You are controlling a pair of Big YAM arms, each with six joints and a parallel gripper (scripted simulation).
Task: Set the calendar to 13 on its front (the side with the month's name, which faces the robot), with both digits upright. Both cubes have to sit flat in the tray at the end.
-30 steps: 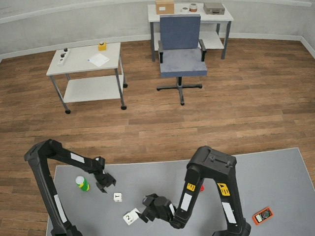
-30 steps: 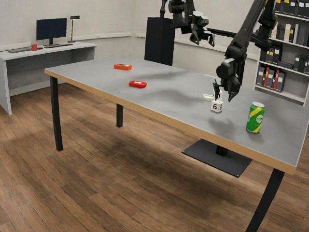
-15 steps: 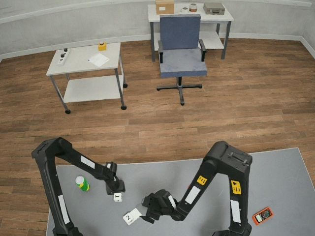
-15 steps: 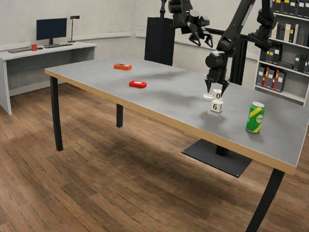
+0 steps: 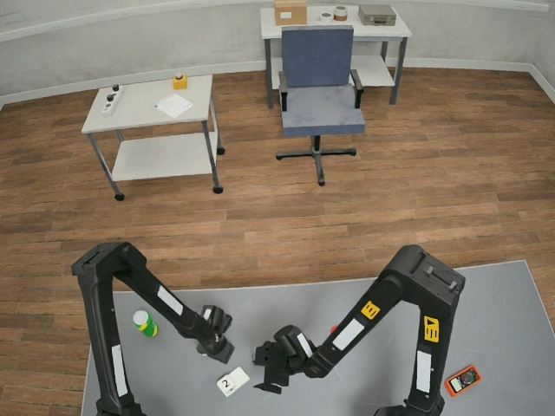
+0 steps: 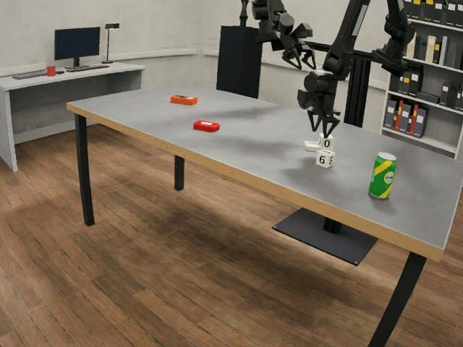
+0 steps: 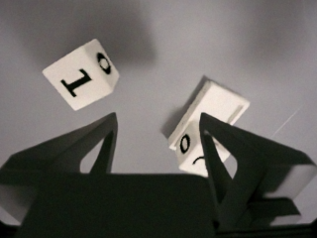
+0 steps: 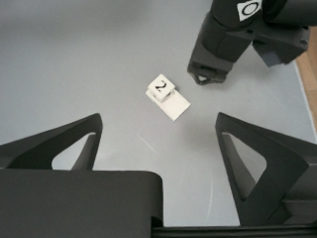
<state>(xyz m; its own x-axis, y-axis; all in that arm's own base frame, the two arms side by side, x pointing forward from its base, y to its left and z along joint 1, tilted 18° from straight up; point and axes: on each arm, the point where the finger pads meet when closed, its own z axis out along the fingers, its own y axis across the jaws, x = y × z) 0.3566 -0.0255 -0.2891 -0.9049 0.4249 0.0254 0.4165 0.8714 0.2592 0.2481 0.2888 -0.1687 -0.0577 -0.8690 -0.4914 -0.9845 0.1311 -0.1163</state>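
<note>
Now above two white cubes, nothing grasped

The tray [image 5: 242, 374] [image 7: 223, 101] [image 8: 175, 106] is white, a flat oblong, its long axis slanting across my left wrist view. One cube [image 5: 226, 384] [image 6: 326, 142] [image 7: 193, 153] [image 8: 161, 87] sits at one end, 2 upward. The loose cube [image 6: 325, 158] [image 7: 82, 74] rests on the table near it, 1 upward. My left gripper [image 5: 219, 342] [image 6: 325, 133] [image 7: 158, 119] points down, jaws parted; my right gripper [image 5: 264, 371] [image 6: 304, 67] [image 8: 158, 119] hangs wide open.

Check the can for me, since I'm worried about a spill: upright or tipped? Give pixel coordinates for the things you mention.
Upright. The green can [image 5: 146, 323] [image 6: 382, 175] stands on its base on the table [image 6: 247, 112], its silver top facing up.
</note>
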